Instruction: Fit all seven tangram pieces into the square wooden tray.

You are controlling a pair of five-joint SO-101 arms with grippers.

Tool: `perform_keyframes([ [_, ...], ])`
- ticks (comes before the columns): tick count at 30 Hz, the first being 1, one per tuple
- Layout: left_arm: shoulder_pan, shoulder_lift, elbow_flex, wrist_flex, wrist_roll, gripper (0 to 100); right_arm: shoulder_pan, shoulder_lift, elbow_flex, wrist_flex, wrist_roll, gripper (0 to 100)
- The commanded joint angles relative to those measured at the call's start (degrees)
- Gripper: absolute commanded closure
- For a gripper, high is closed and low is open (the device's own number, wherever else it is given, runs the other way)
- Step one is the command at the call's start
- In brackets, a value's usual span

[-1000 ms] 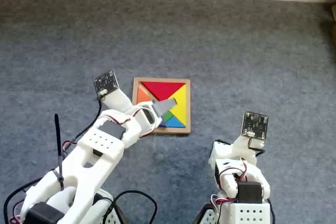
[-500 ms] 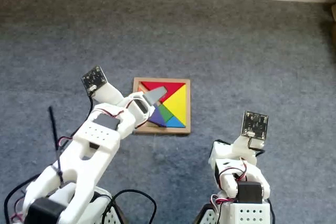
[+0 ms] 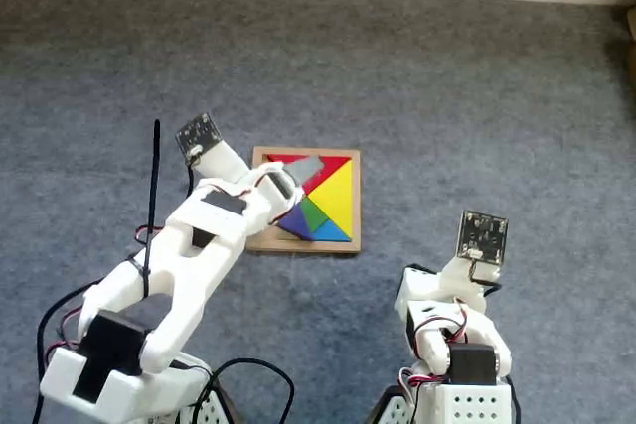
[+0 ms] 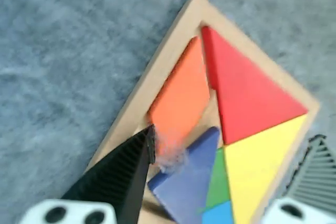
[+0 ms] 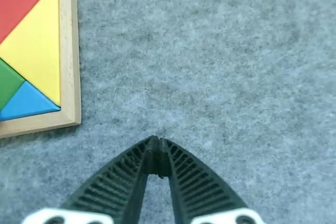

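Note:
The square wooden tray (image 3: 356, 201) lies on the carpet with coloured pieces in it. The left wrist view shows an orange piece (image 4: 181, 98), a red triangle (image 4: 247, 98), a yellow triangle (image 4: 257, 166), a purple-blue triangle (image 4: 189, 179) and green (image 4: 216, 190) and light blue (image 4: 218, 215) pieces. Bare wood shows between the orange and purple-blue pieces. My left gripper (image 3: 298, 174) hangs open over the tray's far left part, its black finger (image 4: 126, 171) by the orange piece's edge. My right gripper (image 5: 157, 153) is shut over bare carpet near the tray's corner (image 5: 71, 119).
Grey carpet surrounds the tray on all sides. The left arm's body (image 3: 199, 245) covers the tray's left edge in the high view. The right arm (image 3: 452, 335) sits folded at the near right, clear of the tray.
The left arm swung and its gripper moved from the tray's middle toward the far edge, uncovering the purple-blue triangle. The right arm has not moved.

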Motion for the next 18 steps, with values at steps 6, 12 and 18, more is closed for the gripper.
perform_keyframes([
  [6, -1.1, 0.0, -2.7, -6.9, 0.4, 59, 0.6, 0.0, 5.7, -1.2, 0.4, 99.0],
  [12, -0.7, -2.9, -2.3, -6.8, 0.4, 59, 0.6, 0.0, 5.7, -1.2, 0.4, 99.0],
  [18, -0.4, -13.4, -1.8, -3.1, 2.8, 59, 0.6, 0.0, 5.7, -1.2, 0.4, 99.0],
])
